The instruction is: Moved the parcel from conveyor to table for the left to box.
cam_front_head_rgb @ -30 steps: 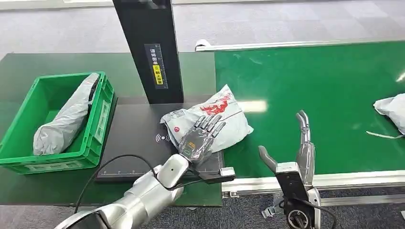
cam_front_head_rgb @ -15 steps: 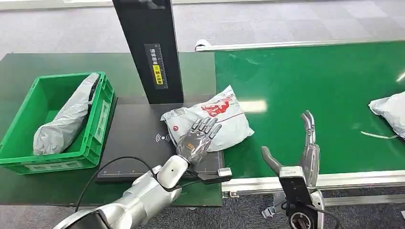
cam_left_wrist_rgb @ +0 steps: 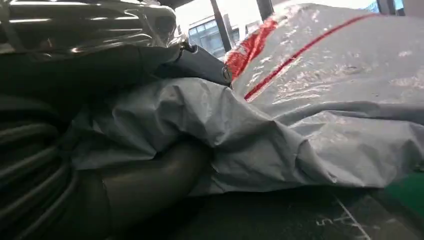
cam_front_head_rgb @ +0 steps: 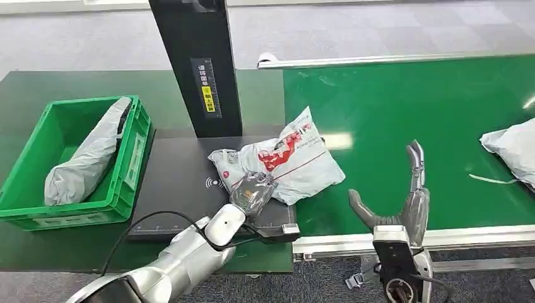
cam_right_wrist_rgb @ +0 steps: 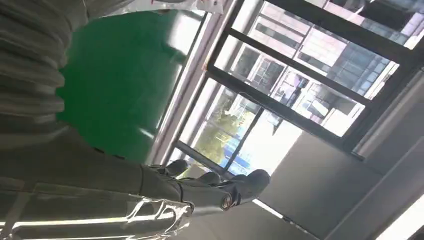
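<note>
A grey parcel [cam_front_head_rgb: 287,161] with red print lies half on the black scanner pad [cam_front_head_rgb: 180,183] and half on the green conveyor belt [cam_front_head_rgb: 410,101]. My left hand [cam_front_head_rgb: 252,191] grips its near edge, fingers curled over the film. In the left wrist view the thumb [cam_left_wrist_rgb: 150,187] sits under the crumpled parcel [cam_left_wrist_rgb: 310,100] and a finger [cam_left_wrist_rgb: 200,62] presses on top. Over the belt's near edge my right hand [cam_front_head_rgb: 404,196] stands open and holds nothing; in the right wrist view its fingers [cam_right_wrist_rgb: 210,187] are stretched out.
A green crate [cam_front_head_rgb: 129,158] at the left holds a grey parcel [cam_front_head_rgb: 85,161]. A black scanner post [cam_front_head_rgb: 199,63] rises behind the pad. Another grey parcel [cam_front_head_rgb: 511,148] lies on the belt at the right edge. The belt's metal rail [cam_front_head_rgb: 441,237] runs along the front.
My left hand's fingers, flat on the parcel before, have curled onto its near edge, and the parcel has bunched up and shifted slightly right. The right-edge parcel has travelled left along the belt.
</note>
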Robot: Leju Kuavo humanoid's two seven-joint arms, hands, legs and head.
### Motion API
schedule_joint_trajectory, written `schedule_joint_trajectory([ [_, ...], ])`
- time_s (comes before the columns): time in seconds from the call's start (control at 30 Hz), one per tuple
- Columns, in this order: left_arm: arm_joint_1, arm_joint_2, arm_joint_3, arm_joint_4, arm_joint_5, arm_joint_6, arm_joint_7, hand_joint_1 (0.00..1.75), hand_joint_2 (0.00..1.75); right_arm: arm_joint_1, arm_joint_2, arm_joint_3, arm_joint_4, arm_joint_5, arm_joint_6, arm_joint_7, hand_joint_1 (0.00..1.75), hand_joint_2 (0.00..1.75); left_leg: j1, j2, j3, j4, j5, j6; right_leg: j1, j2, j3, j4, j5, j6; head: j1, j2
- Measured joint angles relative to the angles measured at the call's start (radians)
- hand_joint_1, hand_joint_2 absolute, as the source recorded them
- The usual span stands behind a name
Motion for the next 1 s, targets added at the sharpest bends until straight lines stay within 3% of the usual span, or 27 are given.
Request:
schedule_joint_trajectory([
  [0.17, 0.006, 0.009, 0.027, 0.000, 0.005, 0.067, -0.005, 1.75, 1.75, -0.002, -0.002, 0.000, -0.006, -0.006, -0.010, -0.002, 0.00, 1.75, 0.000, 0.000, 0.001, 0.000, 0.000, 0.000, 0.000, 0.000, 0.001, 0.000, 0.000, 0.000, 0.000, 0.000],
  [0.3, 0.012, 0.023, 0.085, -0.002, 0.017, 0.250, -0.032, 1.75, 1.75, 0.006, -0.003, -0.001, -0.015, -0.008, -0.021, -0.003, 0.00, 1.75, 0.000, 0.000, 0.001, 0.000, 0.000, 0.000, 0.000, 0.000, 0.000, 0.000, 0.000, 0.000, 0.000, 0.000],
  [0.43, 0.018, 0.036, 0.129, -0.023, 0.016, 0.267, -0.040, 1.75, 1.75, 0.011, -0.005, -0.001, -0.021, -0.008, -0.023, -0.003, 0.00, 1.75, 0.000, 0.000, 0.000, 0.000, 0.000, 0.000, 0.000, 0.000, -0.001, 0.000, 0.000, 0.000, 0.000, 0.000],
  [0.63, 0.060, 0.087, 0.289, -0.329, -0.036, 0.274, -0.096, 1.75, 1.75, 0.042, -0.008, -0.011, -0.034, 0.000, -0.050, 0.002, 0.00, 1.75, 0.000, 0.001, -0.002, 0.000, 0.000, 0.000, 0.000, 0.001, -0.003, 0.000, 0.000, 0.000, 0.000, 0.000],
  [0.77, 0.054, 0.170, 0.452, -0.521, -0.063, 0.274, -0.097, 1.75, 1.75, 0.088, -0.009, -0.036, -0.050, 0.006, -0.070, 0.002, 0.00, 1.75, 0.001, 0.003, -0.002, 0.000, 0.000, 0.000, 0.001, 0.003, -0.004, 0.001, 0.000, 0.000, -0.001, 0.000],
  [1.0, 0.054, 0.232, 0.563, -0.649, -0.070, 0.274, -0.097, 1.75, 1.75, 0.108, -0.010, -0.052, -0.063, 0.009, -0.072, 0.002, 0.00, 1.75, 0.001, 0.003, -0.002, 0.000, 0.000, 0.000, 0.001, 0.003, -0.003, 0.001, 0.000, -0.001, 0.000, 0.000],
])
